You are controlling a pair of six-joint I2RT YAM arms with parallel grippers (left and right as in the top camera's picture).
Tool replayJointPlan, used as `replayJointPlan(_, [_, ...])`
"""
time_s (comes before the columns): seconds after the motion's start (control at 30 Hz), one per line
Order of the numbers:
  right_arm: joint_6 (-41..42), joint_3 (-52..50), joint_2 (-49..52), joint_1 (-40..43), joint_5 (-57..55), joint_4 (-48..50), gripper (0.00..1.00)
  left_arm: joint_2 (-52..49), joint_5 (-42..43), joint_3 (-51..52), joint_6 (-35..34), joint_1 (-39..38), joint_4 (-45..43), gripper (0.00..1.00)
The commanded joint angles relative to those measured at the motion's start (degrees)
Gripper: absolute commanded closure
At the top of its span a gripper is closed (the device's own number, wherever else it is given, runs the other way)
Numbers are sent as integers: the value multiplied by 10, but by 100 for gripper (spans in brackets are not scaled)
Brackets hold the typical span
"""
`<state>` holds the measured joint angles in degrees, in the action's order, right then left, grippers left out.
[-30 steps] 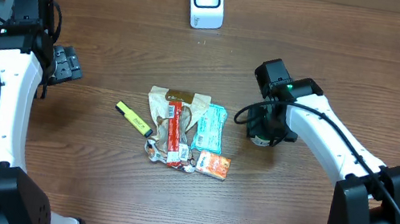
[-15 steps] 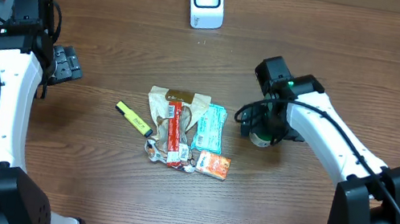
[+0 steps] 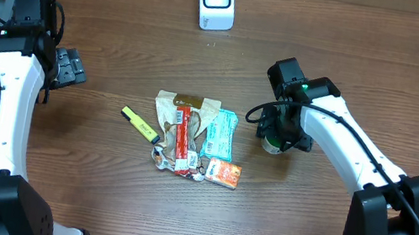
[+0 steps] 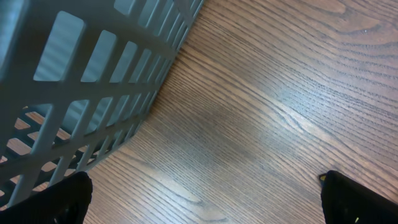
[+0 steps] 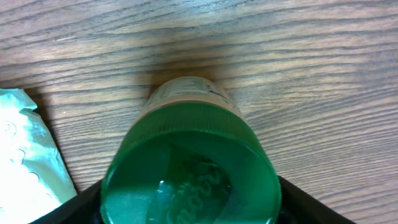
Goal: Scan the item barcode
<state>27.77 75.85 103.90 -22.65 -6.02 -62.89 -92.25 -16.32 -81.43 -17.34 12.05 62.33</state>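
- My right claw (image 3: 278, 133) sits over the green-lidded bottle (image 5: 189, 168), one finger at each side of the lid. I cannot tell whether it is clamped.
- The bottle stands on the desk (image 3: 355, 65), just right of the snack packets (image 3: 193, 136) and well apart from the scanner (image 3: 215, 1).
- My left claw (image 3: 71, 69) gapes wide beside the grey basket (image 4: 93, 74), holding nothing.

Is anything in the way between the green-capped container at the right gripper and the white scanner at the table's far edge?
Nothing visible. The green-capped container sits within the right gripper, and only bare table lies between it and the white scanner. The snack packets lie off that line.
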Motion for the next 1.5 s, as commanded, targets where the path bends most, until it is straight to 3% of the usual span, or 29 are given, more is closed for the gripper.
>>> replayJointPlan(0.0, [3,14,0,-1,-10,2,27,9,-1,-9,11,2,0,0])
replayJointPlan(0.4, [-83,14,0,-1,-10,2,27,9,-2,-9,11,-1,0,0])
replayJointPlan(0.57, [-68,14,0,-1,-10,10,0,9,-2,-9,11,-1,0,0])
replayJointPlan(1.47, [-64,-30,2,-1,-8,68,4,9,-1,-9,11,-1,0,0])
